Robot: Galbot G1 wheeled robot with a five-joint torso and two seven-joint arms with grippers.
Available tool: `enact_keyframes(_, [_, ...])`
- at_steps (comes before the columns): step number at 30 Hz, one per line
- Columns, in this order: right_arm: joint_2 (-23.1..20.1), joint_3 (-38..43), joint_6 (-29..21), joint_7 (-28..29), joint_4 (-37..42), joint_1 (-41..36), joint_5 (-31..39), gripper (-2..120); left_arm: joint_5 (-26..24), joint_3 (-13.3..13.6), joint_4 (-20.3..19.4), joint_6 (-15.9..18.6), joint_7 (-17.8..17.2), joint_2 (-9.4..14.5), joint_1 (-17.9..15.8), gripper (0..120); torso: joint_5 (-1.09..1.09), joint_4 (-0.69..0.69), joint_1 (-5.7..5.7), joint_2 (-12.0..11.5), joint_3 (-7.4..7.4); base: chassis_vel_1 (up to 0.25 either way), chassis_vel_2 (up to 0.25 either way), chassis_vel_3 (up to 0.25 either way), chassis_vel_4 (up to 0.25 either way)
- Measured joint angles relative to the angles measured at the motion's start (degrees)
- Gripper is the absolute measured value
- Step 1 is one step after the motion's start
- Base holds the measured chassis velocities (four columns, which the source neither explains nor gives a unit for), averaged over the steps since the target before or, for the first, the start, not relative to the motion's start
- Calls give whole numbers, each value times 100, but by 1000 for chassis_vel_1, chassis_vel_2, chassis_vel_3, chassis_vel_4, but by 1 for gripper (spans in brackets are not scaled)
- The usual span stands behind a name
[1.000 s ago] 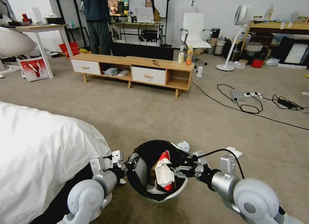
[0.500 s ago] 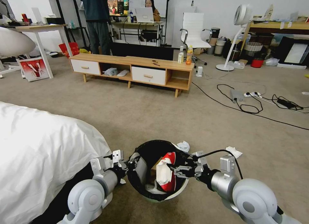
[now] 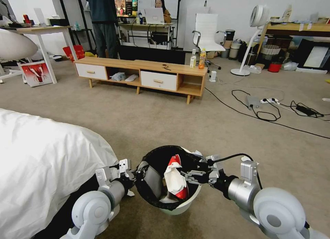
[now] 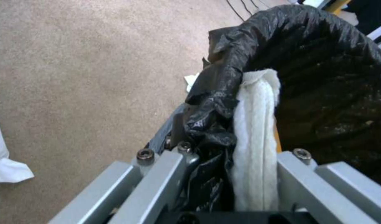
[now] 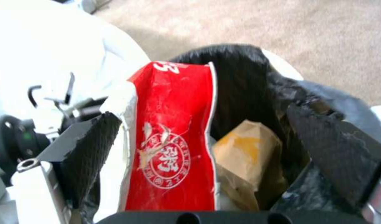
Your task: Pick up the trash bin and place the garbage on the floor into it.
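The bin (image 3: pixel 178 206) is held up close in front of the robot, tilted, with its black bag (image 3: pixel 151 197) folded over the rim. I take this bin as the landmark.

The left gripper (image 3: pixel 137 175) is at the bin's left rim. Its fingers (image 4: pixel 169 174) are closed on the rim, with the bag and a soft white padded thing inside the bin pinched between them (the left wrist view shows this clearly).

The right gripper (image 3: pixel 187 175) reaches over the bin's right rim, above the opening. In the right wrist view its two dark fingers (image 5: pixel 90 140) stand wide apart. The red-white wrapper (image 3: pixel 175 179) stands upright between them, against the one finger and clear of the other, so I cannot tell if it is gripped or only leaning.

Inside the bin, beside the wrapper, lies the brown paper bag (image 5: pixel 244 149).

Just behind the bin, on the carpet (image 3: pixel 172 125), one white tissue (image 3: pixel 196 153) shows at the far rim, and another tissue (image 3: pixel 245 159) lies to the right of the bin, near the right arm.

The bed (image 3: pixel 44 160) with white cover is directly to the left of the bin. Black cables (image 3: pixel 261 115) cross the carpet far behind the bin, to the right.
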Motion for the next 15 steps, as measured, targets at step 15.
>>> enact_keyframes(15, [242, -143, 34, 1871, 251, 190, 2200, 100, 64, -4, -50, 0, 7, 20, 86, 7, 0, 0, 0, 0, 0, 0, 0, 0, 0])
